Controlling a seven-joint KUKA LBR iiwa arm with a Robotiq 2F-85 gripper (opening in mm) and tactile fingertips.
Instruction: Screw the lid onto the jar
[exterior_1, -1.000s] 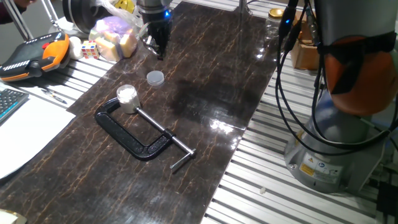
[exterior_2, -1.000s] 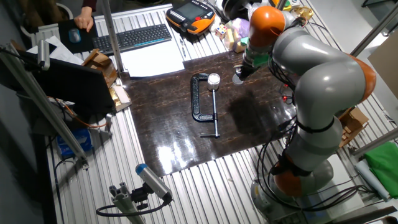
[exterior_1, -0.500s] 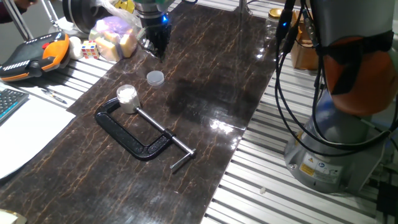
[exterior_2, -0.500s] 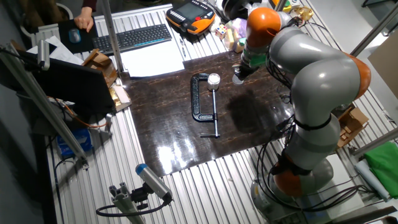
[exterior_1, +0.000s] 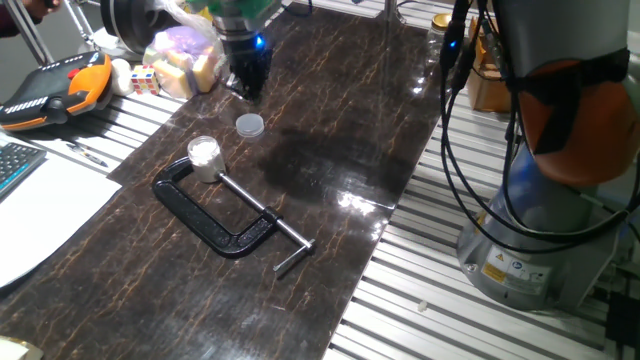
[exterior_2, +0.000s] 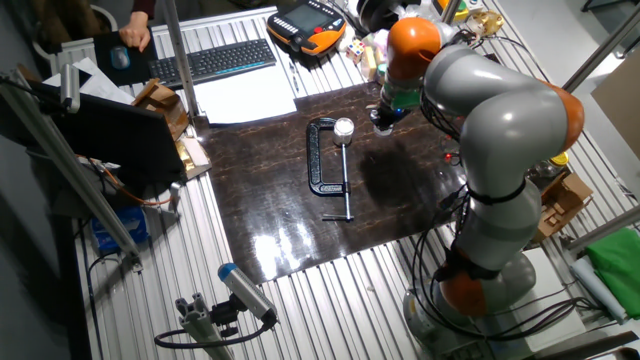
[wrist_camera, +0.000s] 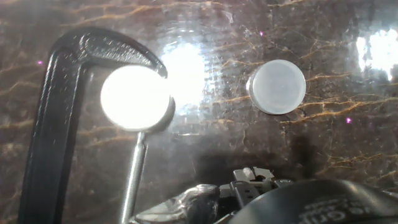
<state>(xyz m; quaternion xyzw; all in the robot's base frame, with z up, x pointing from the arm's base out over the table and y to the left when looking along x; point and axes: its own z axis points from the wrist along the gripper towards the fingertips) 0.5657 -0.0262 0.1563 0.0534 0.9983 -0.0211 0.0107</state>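
The lid (exterior_1: 249, 125), a small round pale cap, lies flat on the dark mat; in the hand view (wrist_camera: 277, 86) it is at the upper right. The small whitish jar (exterior_1: 204, 157) stands upright in the mouth of the black C-clamp (exterior_1: 215, 215), a short way left of the lid; it glares white in the hand view (wrist_camera: 135, 98). My gripper (exterior_1: 248, 88) hangs above the mat just behind the lid, apart from it. Its fingers look shut and empty. In the other fixed view the gripper (exterior_2: 385, 118) is right of the jar (exterior_2: 344, 128).
The C-clamp's screw bar (exterior_1: 262, 212) stretches toward the mat's front. A bag of soft things (exterior_1: 185, 60) and an orange pendant (exterior_1: 50, 85) lie at the back left. A keyboard and paper (exterior_2: 245, 95) lie beyond the mat. Cables (exterior_1: 460, 130) hang at the right.
My gripper has shifted slightly left over the back of the mat. The lid, jar and clamp have not moved.
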